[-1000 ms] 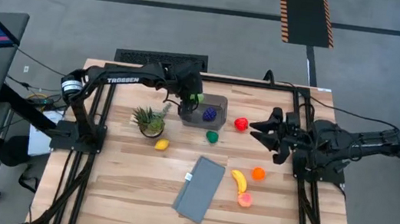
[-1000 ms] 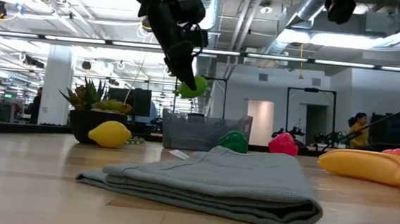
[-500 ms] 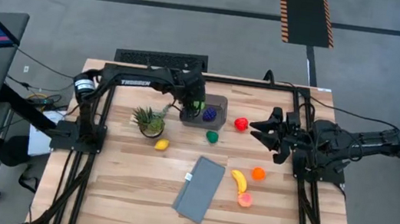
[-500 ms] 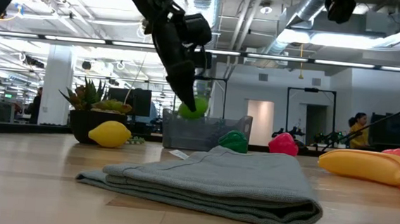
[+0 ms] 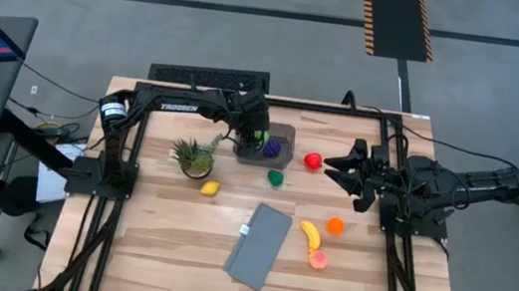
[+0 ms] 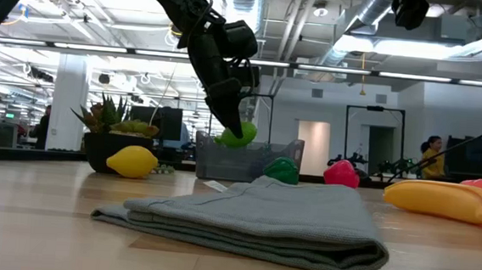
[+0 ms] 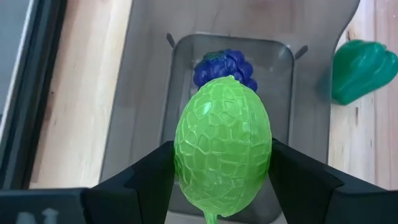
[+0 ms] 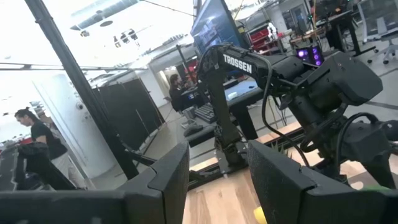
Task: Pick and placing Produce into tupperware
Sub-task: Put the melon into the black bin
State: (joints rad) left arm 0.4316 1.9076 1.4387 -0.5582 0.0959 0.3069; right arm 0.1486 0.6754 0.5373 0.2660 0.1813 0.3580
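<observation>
We are holding the light green fruit [image 7: 222, 148] clenched in the left claw [image 7: 217, 180] just above the tub [image 7: 283, 124], and if we are releasing off-centre, it may be bouncing off the purple grapes [image 7: 224, 65] onto the table [image 5: 158, 233], while the right claw [image 5: 336, 171] is waiting part open.

A: Tupperware [image 5: 277, 148] state?
B: Translucent grey tub, upright at the table's far edge, holding purple grapes [image 7: 224, 67]. A light green fruit [image 7: 222, 143] hangs above it.
A: Loose produce?
B: Dark green pepper [image 5: 275, 178], red piece [image 5: 313, 161], lemon [image 5: 210, 188], orange [image 5: 334, 226], banana [image 5: 309, 234], pink piece [image 5: 318, 260].
</observation>
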